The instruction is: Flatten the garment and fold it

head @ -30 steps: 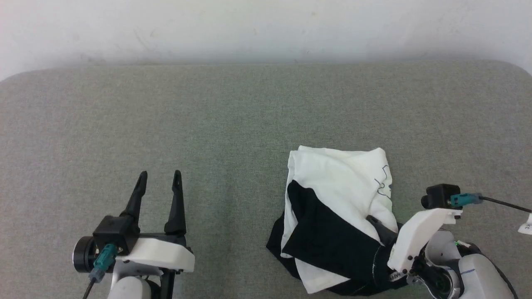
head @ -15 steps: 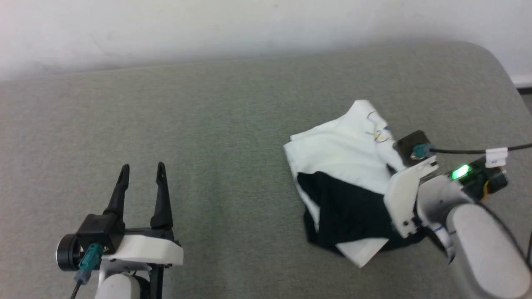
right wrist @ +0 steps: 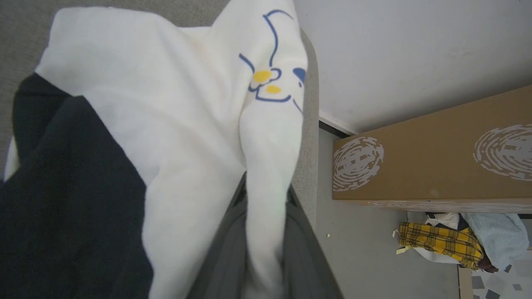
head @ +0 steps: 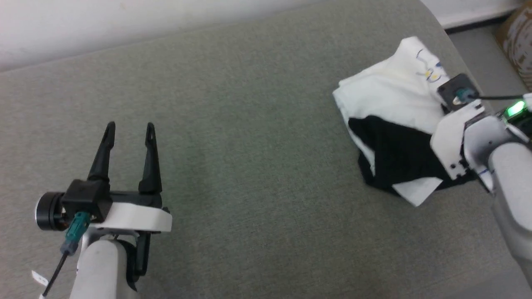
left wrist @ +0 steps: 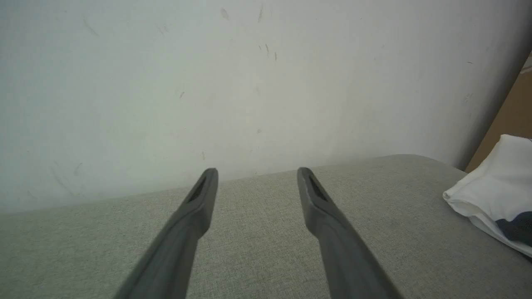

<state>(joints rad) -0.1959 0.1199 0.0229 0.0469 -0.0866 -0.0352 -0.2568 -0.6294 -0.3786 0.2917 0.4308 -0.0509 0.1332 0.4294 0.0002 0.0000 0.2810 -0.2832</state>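
The garment [head: 390,93] lies bunched near the far right edge of the surface, white body on top and a black sleeve [head: 395,151] below. A blue and yellow print [right wrist: 266,81] shows on the white cloth. My right gripper [right wrist: 266,189] is shut on a white fold of it, and the fabric runs up between the two dark fingers [right wrist: 226,249]. In the head view its wrist mount [head: 451,133] covers those fingers. My left gripper [head: 129,126] hovers open and bare at the lower left, far from the garment [left wrist: 494,187], with its jaws spread wide [left wrist: 256,172].
The grey-green padded surface [head: 249,174] ends at a rounded right edge just beyond the garment. Past that edge are a cardboard box [right wrist: 436,158] and a pile of plaid and blue cloths [right wrist: 440,243] on the floor. A white wall [left wrist: 208,83] stands behind.
The head camera has turned, shifting the whole picture. My right gripper has shut on the white fold, and the bunch now sits nearer the surface's right edge. The left gripper stays open.
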